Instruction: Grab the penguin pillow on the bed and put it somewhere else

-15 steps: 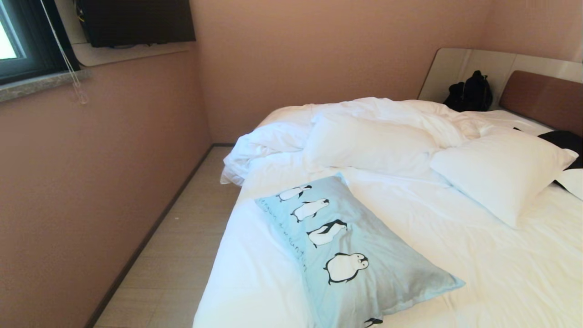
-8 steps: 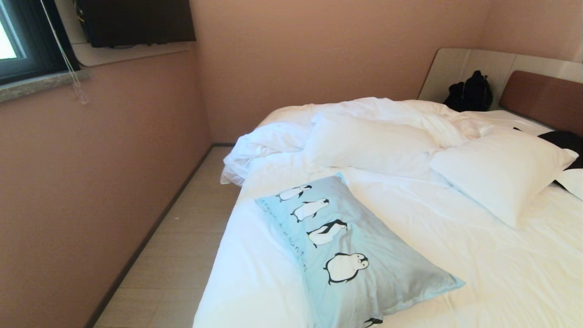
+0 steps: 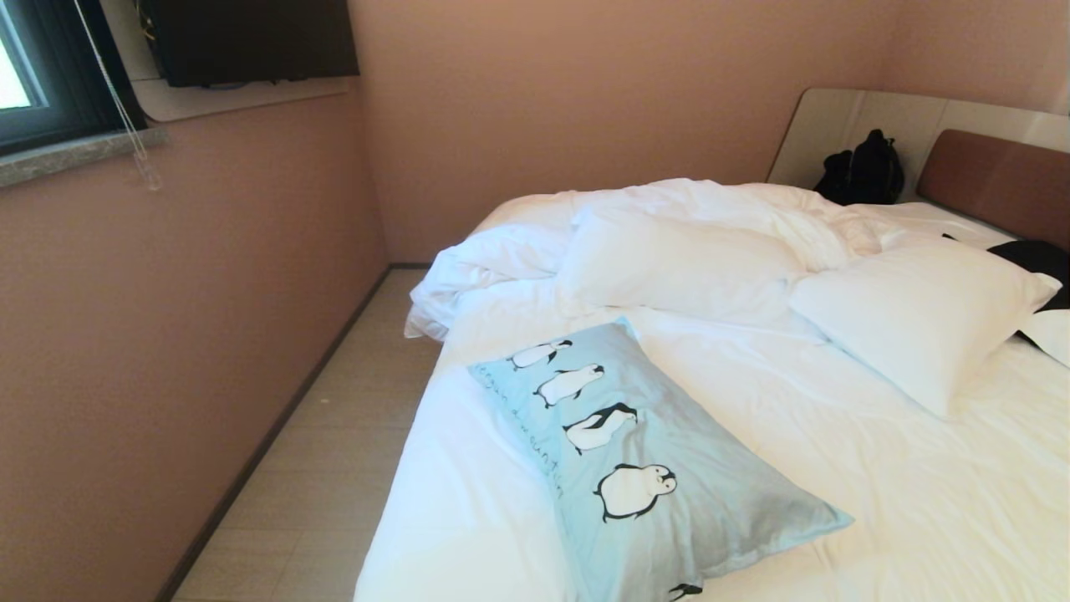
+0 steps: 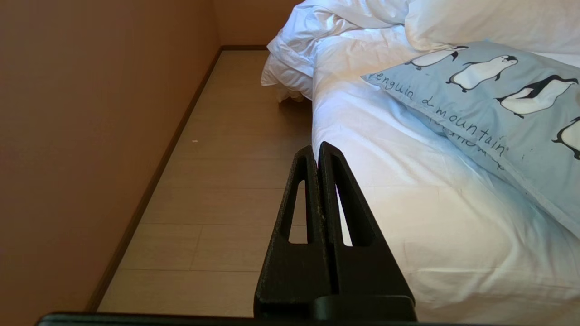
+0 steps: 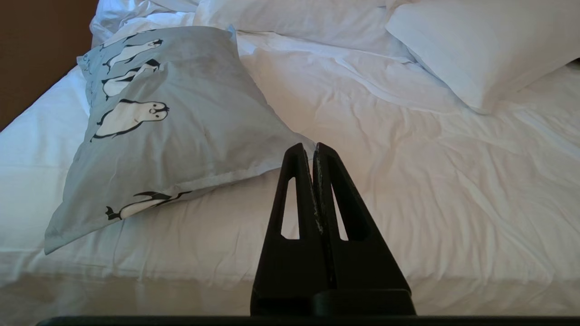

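Both claws hang short of the bed's near edge, neither touching anything: the left claw (image 4: 318, 149) has its two black fingers pressed together and empty, over the seam between floor (image 4: 226, 181) and mattress, and the right claw (image 5: 311, 151) is likewise closed on nothing, its tips pointing toward the near corner of the pillow. The bed (image 3: 836, 468) fills most of the head view, white sheet wrinkled, its brown headboard (image 3: 995, 180) at the far right. A crumpled white duvet (image 3: 710, 209) lies along the far side, with two plain white pillows (image 3: 911, 313) by it. The penguin pillow (image 3: 635, 468) (pale blue, penguins in a row) lies flat near the bed's left edge. A black bag (image 3: 865, 171) sits beside the headboard.
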